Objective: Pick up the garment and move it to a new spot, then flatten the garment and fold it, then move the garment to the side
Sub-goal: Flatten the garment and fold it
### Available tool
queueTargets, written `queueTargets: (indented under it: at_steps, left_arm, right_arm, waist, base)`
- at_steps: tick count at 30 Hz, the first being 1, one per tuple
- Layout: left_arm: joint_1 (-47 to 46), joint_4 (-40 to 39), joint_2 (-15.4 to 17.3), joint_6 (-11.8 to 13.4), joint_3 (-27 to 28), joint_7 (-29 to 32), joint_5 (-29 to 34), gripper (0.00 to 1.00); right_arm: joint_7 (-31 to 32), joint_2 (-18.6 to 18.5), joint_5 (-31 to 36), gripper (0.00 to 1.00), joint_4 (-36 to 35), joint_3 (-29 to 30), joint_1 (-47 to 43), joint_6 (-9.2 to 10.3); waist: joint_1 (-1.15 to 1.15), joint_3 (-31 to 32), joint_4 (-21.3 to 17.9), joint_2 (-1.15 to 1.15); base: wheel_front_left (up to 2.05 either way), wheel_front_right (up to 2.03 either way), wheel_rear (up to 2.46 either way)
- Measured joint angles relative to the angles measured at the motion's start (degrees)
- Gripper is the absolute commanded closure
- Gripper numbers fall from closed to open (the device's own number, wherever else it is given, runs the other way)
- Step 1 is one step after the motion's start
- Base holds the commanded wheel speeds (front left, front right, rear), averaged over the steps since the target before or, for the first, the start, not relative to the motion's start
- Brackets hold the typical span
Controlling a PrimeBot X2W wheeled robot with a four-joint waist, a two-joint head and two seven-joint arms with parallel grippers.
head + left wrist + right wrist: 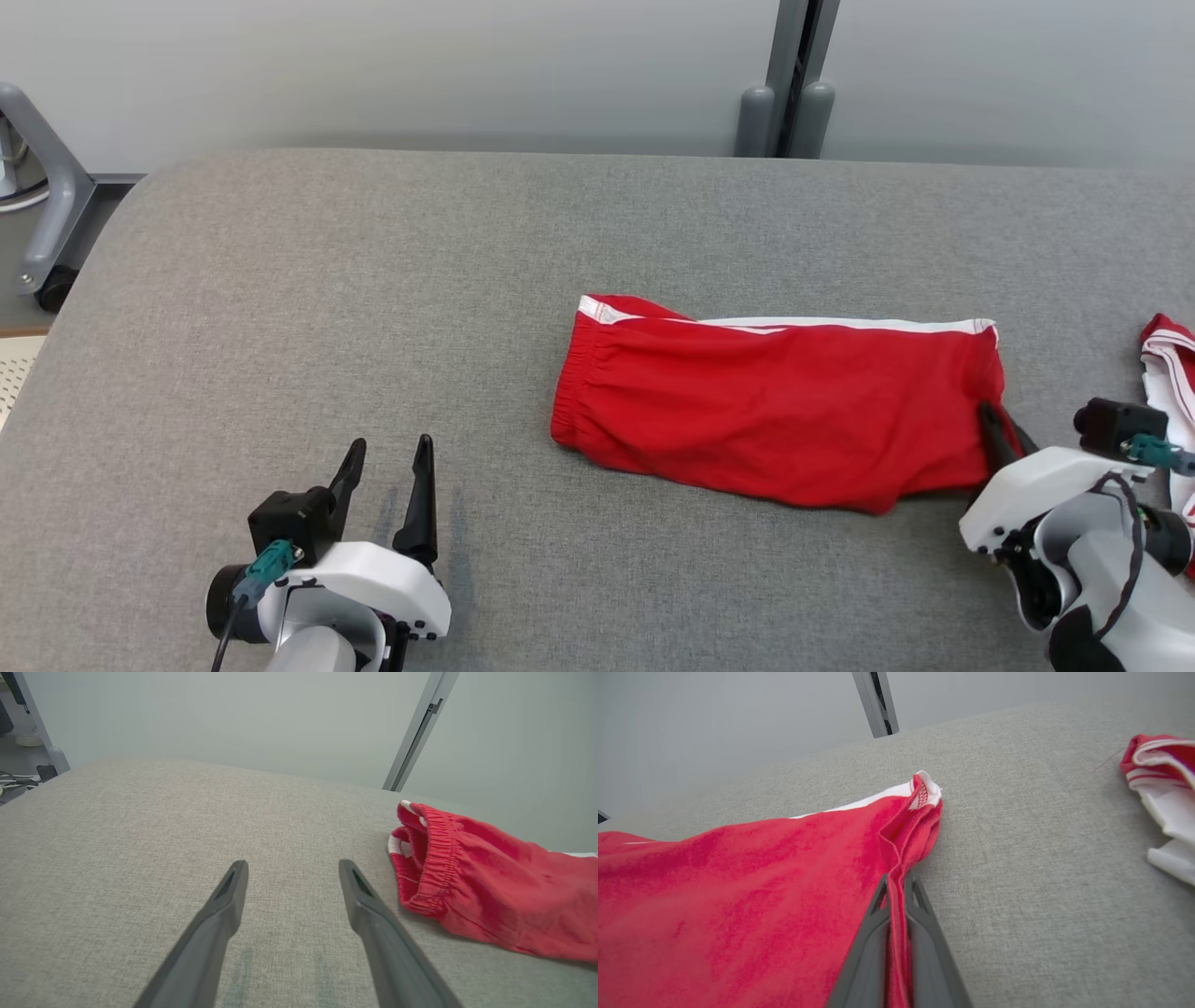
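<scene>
Garment (775, 411), a pair of red shorts with a white side stripe, lies spread on the grey table (373, 280), a little to our right of the middle, waistband towards our left. It looks laid out long and fairly flat, though soft wrinkles cross it and the near edge is uneven.

We judge the pick-up, move to a new spot and flattening as done and the folding as under way. The move to the side is left.

Our right tool (896, 882) is pinched on the hem at the garment's right end, with a ridge of red cloth between its fingers. Our left tool (392, 448) hovers spread wide over bare table, well apart from the waistband, gripping nothing.

By count we see one garment, one other red-and-white cloth (1172, 364) bunched at the table's right edge, two tools and one table.
</scene>
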State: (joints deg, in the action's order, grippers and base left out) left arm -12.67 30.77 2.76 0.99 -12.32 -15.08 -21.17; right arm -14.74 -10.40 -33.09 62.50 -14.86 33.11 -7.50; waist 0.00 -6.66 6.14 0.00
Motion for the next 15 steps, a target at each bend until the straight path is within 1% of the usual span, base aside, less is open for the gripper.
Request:
queueTargets:
  at_steps: [4, 7, 8, 12, 15]
  left_arm:
    - [0.24, -0.01, 0.01, -0.18, -0.07, 0.0, 0.0, 0.0]
    - [0.24, 0.07, 0.0, -0.22, -0.15, -0.01, -0.01, 0.0]
    - [0.24, 0.07, 0.0, -0.22, -0.15, -0.01, -0.01, 0.0]
    - [0.45, 0.38, -0.03, -0.41, -0.43, -0.01, -0.02, 0.0]
    - [1.05, 0.7, 0.04, -0.41, -0.62, -0.01, -0.08, 0.0]
  right_arm:
    - [-0.18, -0.64, 2.47, 1.0, -2.87, 1.94, 0.27, 0.0]
    - [-0.19, -0.09, 5.33, 1.0, -5.33, 2.33, 0.73, 0.01]
    - [-0.19, -0.09, 5.33, 1.0, -5.33, 2.33, 0.73, 0.01]
    - [-0.24, 3.16, 7.22, 1.0, -10.67, 0.75, 2.07, 0.01]
    - [-0.25, 5.82, 7.67, 1.0, -14.51, -3.07, 2.18, 0.01]
  waist:
    - [0.0, -0.14, 0.42, 0.0]
    - [0.0, -0.3, 1.14, 0.0]
    - [0.0, -0.3, 1.14, 0.0]
    - [0.0, -0.03, 2.47, 0.0]
    - [0.0, 0.52, 3.61, 0.0]
  base:
    - [0.0, 0.0, 0.0]
    - [0.0, 0.0, 0.0]
    - [0.0, 0.0, 0.0]
    - [0.0, 0.0, 0.0]
    - [0.0, 0.0, 0.0]
